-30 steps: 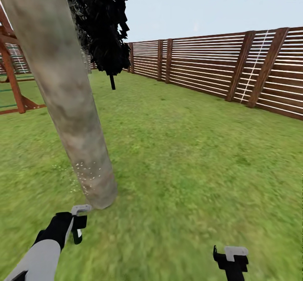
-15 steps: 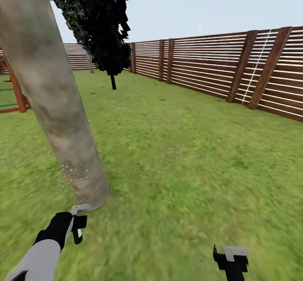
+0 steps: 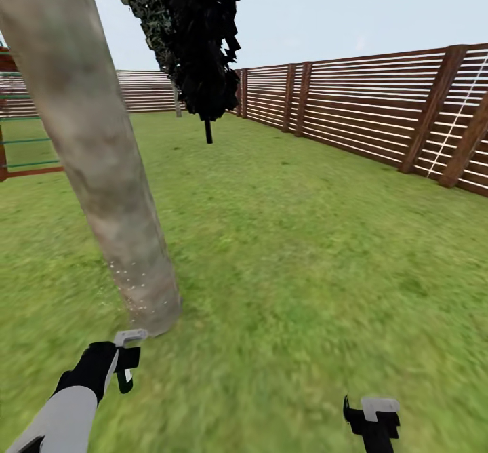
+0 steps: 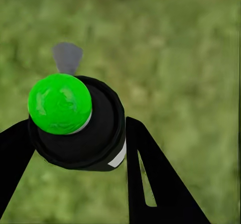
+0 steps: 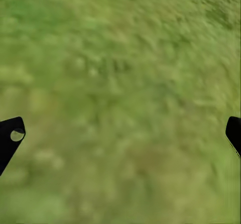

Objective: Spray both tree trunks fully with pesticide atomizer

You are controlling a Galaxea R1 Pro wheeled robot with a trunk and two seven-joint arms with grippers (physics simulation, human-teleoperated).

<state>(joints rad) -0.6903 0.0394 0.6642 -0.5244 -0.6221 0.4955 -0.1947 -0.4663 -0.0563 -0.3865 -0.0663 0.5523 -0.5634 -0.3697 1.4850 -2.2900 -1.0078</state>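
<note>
Left pincer (image 3: 126, 361) is clamped on the pesticide atomizer (image 4: 75, 121): the left wrist view shows a black body with a green cap wedged between the two black fingers (image 4: 155, 184), a grey nozzle poking out past the cap toward the grass. In the head view it sits low, just in front of the base of the tree trunk (image 3: 102, 168), near but not touching. White pesticide (image 3: 129, 280) specks dot only the lowest stretch of bark; everything above looks bare, so coverage on this tree seems far from done, and I can't confirm a second tall tree in view. Right pincer (image 3: 371, 419) is spread wide and empty over the floor (image 3: 305, 270), the right wrist view showing fingertips at both edges with only grass between. For the step in hand: keep the squeeze firm so the can doesn't rotate, aim the nozzle squarely at the bark, and sweep upward from the speckled band in slow passes. The trunk is much wider than the pincer, so one facing likely won't cover it; expect to reposition round it. Stay close enough that the cloud lands on bark, not lawn. Keep the right arm parked. The dark bush (image 3: 196, 46) and wooden fence (image 3: 352, 114) are well apart, no clearance issue.
</note>
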